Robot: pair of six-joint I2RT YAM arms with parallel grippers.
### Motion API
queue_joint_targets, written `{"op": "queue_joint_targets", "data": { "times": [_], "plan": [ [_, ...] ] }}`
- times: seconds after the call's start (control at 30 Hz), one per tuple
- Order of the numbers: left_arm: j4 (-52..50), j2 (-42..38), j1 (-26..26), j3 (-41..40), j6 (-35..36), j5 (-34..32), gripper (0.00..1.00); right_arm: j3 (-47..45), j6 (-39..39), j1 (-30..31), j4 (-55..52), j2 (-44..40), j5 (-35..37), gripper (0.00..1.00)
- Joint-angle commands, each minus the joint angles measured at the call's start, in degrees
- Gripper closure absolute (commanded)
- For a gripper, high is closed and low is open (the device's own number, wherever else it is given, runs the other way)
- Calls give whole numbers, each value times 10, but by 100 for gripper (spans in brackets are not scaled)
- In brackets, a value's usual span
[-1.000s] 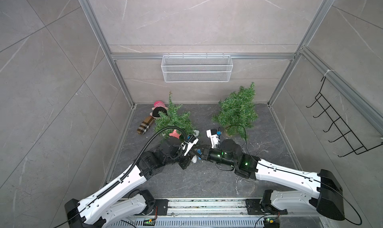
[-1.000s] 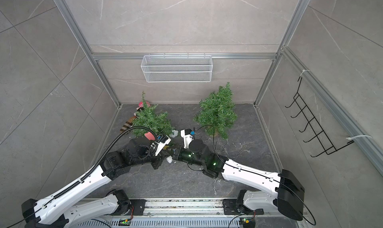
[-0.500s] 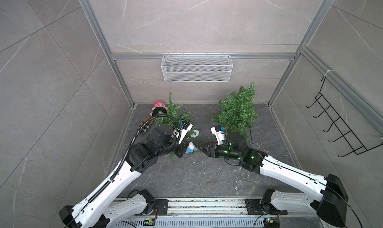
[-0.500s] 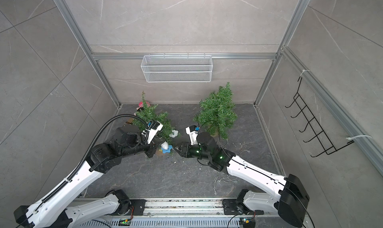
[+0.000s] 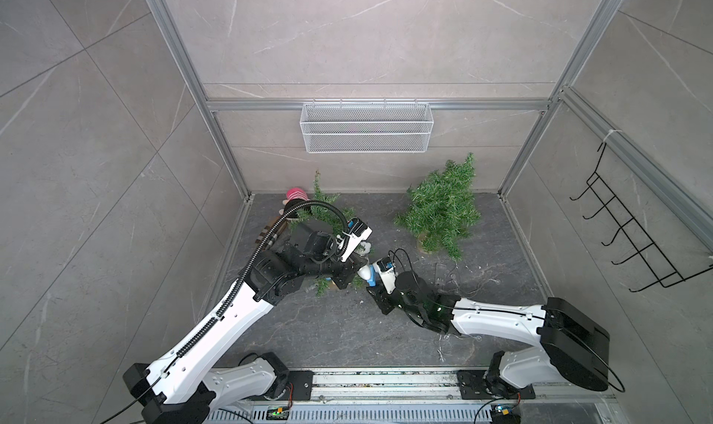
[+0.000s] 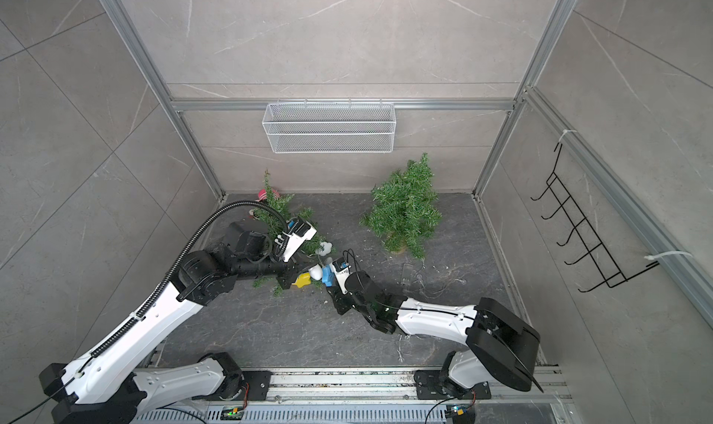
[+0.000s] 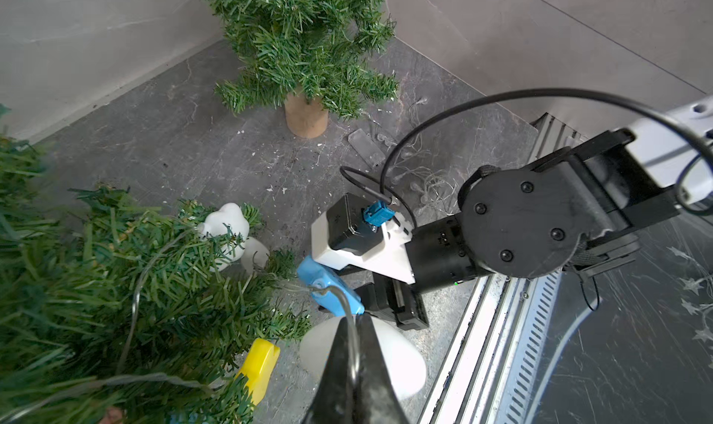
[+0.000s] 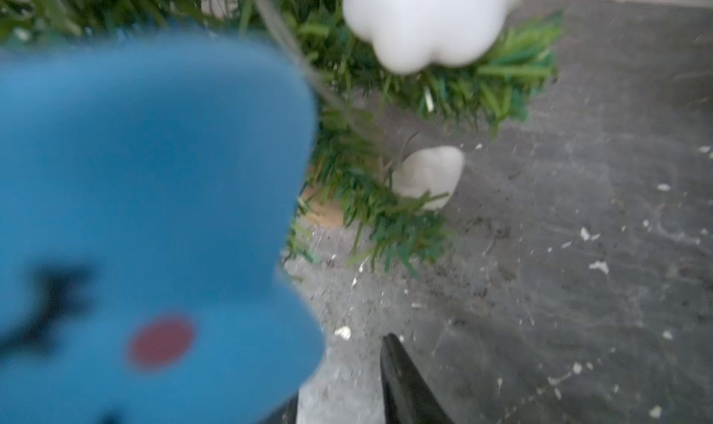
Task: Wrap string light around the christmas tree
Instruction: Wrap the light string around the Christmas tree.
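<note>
Nearest, the right end effector (image 8: 339,368) gapes partway, empty. Just beyond, the left end effector (image 7: 355,321) is clamped on the string light (image 7: 328,291) wire, which trails over the christmas tree (image 7: 96,271) at ten o'clock; a second tree (image 5: 443,210) stands at one o'clock.

Worktop (image 5: 308,325): dark grey, marbled, strewn with white flecks (image 8: 598,266).
On it: christmas tree (image 7: 77,279), second tree (image 5: 440,213), clear wire tangle (image 7: 428,183).

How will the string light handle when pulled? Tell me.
Probably floppy: its wire droops in loose curves through the tree. Likely light: the left gripper holds it by pinched wire alone. The blue bulb may snag on branches.
</note>
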Motion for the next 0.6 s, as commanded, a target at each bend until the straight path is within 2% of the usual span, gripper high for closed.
{"op": "queue_joint_targets", "data": {
  "times": [0.0, 0.3, 0.57],
  "plan": [
    [-3, -5, 1, 35, 13, 28, 100, -20, -33, -4, 163, 27, 53, 63],
    [-27, 4, 1, 72, 19, 53, 100, -30, -72, -16, 364, 114, -5, 61],
    [-43, 13, 1, 94, 21, 69, 100, 3, -74, -30, 373, 117, -27, 60]
  ]
}}
